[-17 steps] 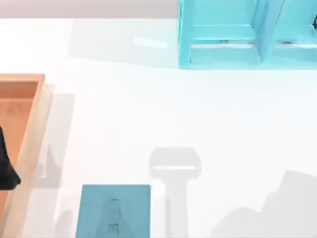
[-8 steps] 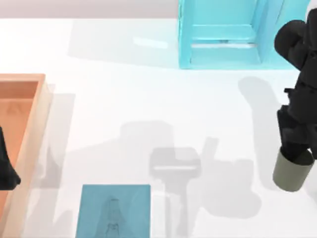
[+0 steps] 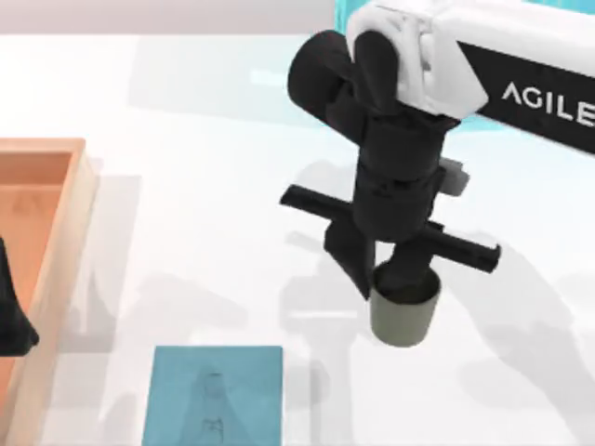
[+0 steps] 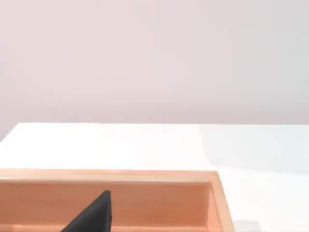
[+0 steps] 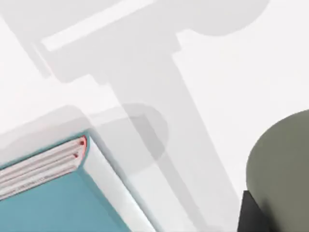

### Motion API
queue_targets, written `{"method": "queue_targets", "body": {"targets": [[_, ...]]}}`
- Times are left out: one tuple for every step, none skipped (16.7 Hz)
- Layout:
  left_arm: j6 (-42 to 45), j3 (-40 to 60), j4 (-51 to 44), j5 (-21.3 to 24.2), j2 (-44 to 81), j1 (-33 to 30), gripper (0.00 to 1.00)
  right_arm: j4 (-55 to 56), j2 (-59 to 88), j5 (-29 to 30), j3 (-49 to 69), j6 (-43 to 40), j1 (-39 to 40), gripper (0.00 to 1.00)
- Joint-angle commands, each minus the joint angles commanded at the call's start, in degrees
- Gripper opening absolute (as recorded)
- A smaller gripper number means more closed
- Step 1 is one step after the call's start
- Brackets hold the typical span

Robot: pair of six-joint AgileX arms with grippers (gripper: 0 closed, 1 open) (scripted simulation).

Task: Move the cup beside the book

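The cup hangs clamped in the right pincer, upright above the white desk, near the teal book on its right side but apart from it. At the left edge, the left pincer sits over the orange wooden tray; whether it is apart or together cannot be told. Farthest back stands the light cyan shelf unit.

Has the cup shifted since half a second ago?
Yes. Held by the right gripper, the cup has travelled left across the top view, from near the table's right edge toward the book, which lies unmoved.
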Motion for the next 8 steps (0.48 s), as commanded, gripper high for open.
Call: {"method": "queue_targets", "body": {"targets": [[0.00,0.00,0.00,0.00,0.00,0.00,1.00,0.05,0.23,0.95,1.72,-3.50,2.14,0.00],[0.00,0.00,0.00,0.00,0.00,0.00,1.00,0.12,0.37,1.94,3.24,-6.48,4.02,0.00],[0.00,0.00,0.00,0.00,0.00,0.00,1.00,0.21,0.43,2.94,4.59,-9.00,5.65,0.00],[0.00,0.00,0.00,0.00,0.00,0.00,1.00,0.31,0.44,3.91,5.74,-11.06,7.02,0.00],[0.00,0.00,0.00,0.00,0.00,0.00,1.00,0.40,0.41,4.78,6.67,-12.60,8.07,0.00],[0.00,0.00,0.00,0.00,0.00,0.00,1.00,0.47,0.37,5.46,7.34,-13.61,8.80,0.00],[0.00,0.00,0.00,0.00,0.00,0.00,1.00,0.52,0.35,5.93,7.79,-14.24,9.27,0.00],[0.00,0.00,0.00,0.00,0.00,0.00,1.00,0.54,0.33,6.18,8.02,-14.54,9.50,0.00]]}}
